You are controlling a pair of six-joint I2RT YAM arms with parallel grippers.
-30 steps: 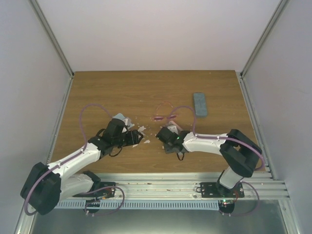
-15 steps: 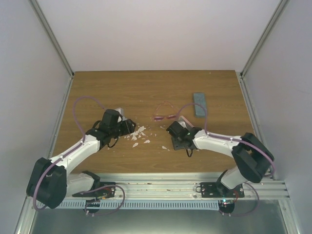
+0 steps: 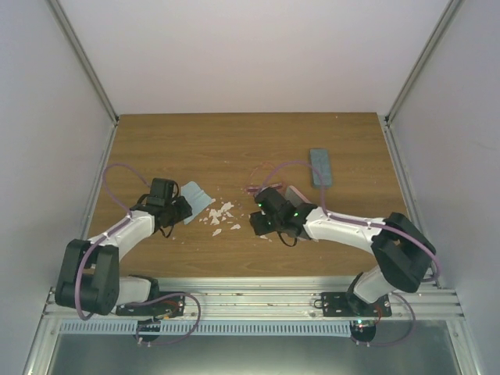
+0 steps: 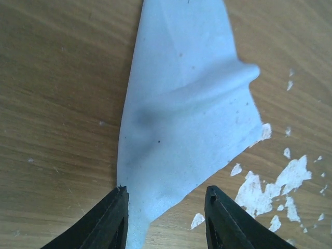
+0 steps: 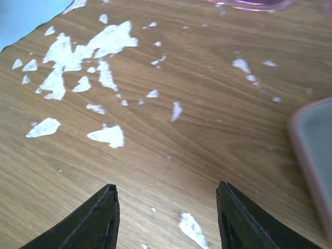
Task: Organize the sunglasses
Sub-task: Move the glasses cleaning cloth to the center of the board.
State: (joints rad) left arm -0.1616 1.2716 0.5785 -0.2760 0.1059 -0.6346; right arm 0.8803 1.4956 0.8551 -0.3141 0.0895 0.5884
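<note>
The pink-framed sunglasses with pink-tinted lenses (image 3: 256, 187) lie midway across the wooden tabletop (image 3: 180, 148), just beyond the right end effector (image 5: 167, 185). Its fingers stand apart over bare wood, grasping nothing. In my judgement it should reach farther, straddle the thin frame at the bridge and close gently (lenses scratch).

The left end effector (image 4: 165, 191) is also released, with a finger on either side of the near corner of the light blue cloth (image 4: 187, 104).

Only the top view shows the oblong blue-grey case (image 3: 321, 166) at the far right. The right wrist view shows the edge of the pink-rimmed case (image 5: 314, 155) just right of its fingers, which the arm mostly hides from above. The dark pair I cannot find.
</note>
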